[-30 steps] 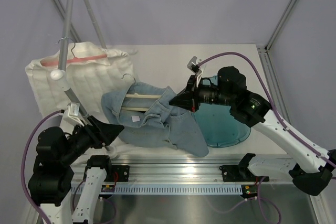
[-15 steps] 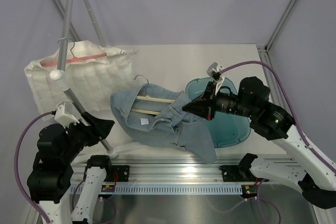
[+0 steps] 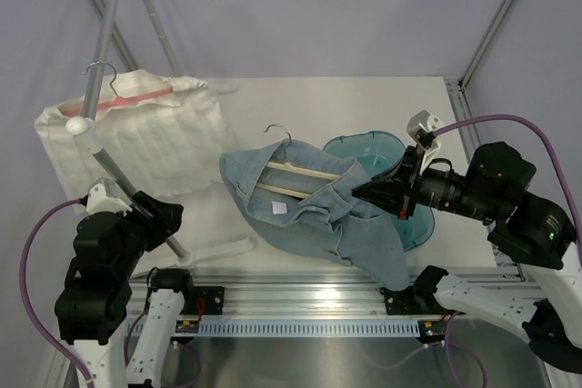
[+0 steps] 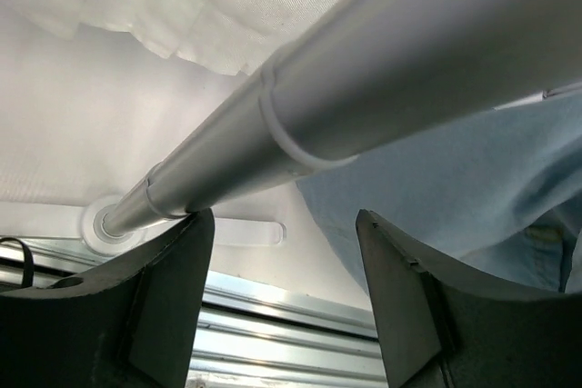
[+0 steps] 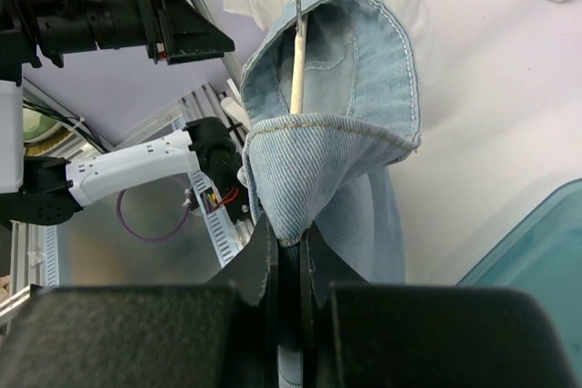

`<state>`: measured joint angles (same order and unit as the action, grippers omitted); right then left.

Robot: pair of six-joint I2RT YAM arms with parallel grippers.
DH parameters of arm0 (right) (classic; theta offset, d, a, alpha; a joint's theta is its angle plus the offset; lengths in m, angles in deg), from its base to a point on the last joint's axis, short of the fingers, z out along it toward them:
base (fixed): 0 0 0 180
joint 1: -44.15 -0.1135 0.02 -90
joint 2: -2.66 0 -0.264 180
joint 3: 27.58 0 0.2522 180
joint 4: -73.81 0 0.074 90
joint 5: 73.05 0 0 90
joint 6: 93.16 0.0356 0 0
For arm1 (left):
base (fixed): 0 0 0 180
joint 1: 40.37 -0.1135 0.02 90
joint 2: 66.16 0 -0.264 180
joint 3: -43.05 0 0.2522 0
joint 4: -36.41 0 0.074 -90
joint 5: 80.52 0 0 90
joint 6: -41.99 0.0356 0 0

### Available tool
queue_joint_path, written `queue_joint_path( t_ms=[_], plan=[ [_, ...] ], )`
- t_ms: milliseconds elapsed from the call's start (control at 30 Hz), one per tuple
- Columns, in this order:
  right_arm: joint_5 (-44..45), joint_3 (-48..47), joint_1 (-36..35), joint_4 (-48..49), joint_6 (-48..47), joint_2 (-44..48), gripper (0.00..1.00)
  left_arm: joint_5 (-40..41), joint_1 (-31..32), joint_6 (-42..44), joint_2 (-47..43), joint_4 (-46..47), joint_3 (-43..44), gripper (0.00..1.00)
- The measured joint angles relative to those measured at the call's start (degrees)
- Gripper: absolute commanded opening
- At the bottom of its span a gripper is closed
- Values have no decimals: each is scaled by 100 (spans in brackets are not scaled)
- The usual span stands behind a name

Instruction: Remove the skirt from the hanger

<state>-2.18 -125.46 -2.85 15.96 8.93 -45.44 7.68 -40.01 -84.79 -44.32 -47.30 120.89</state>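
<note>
The light blue denim skirt (image 3: 309,215) hangs bunched above the table with the wooden hanger (image 3: 305,174) still inside its waist, metal hook (image 3: 277,132) pointing to the far side. My right gripper (image 3: 361,192) is shut on the skirt's right edge; in the right wrist view its jaws (image 5: 289,252) pinch a denim fold (image 5: 336,134) and the hanger bar (image 5: 296,70) shows inside the waistband. My left gripper (image 3: 166,215) is open and empty by the rack pole (image 3: 118,174). In the left wrist view its fingers (image 4: 173,302) frame the pole (image 4: 364,88) and skirt hem (image 4: 455,188).
A teal bin (image 3: 368,147) lies behind and under my right gripper. A white quilted garment (image 3: 136,138) hangs on a pink hanger from the leaning rack at the left. The rack's white foot (image 3: 218,250) lies near the front rail (image 3: 300,302).
My right gripper has pulled the skirt and hanger to the right, over the teal bin's edge. My left gripper has drawn back left, away from the skirt. The rack and white garment shifted left.
</note>
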Motion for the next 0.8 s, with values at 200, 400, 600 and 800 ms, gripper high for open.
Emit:
queue_joint_path(
  t_ms=[200,400,600,800],
  plan=[
    [79,-11,0,-391,-39,37,0,361,0,59,-2,107,-219,71],
    [210,-11,0,-573,-57,90,0,518,0,138,120,164,-269,75],
    [219,-13,0,-577,-57,199,0,625,0,238,540,282,-109,78],
    [295,-74,0,-817,-55,223,0,243,0,262,623,400,-105,78]
  ],
)
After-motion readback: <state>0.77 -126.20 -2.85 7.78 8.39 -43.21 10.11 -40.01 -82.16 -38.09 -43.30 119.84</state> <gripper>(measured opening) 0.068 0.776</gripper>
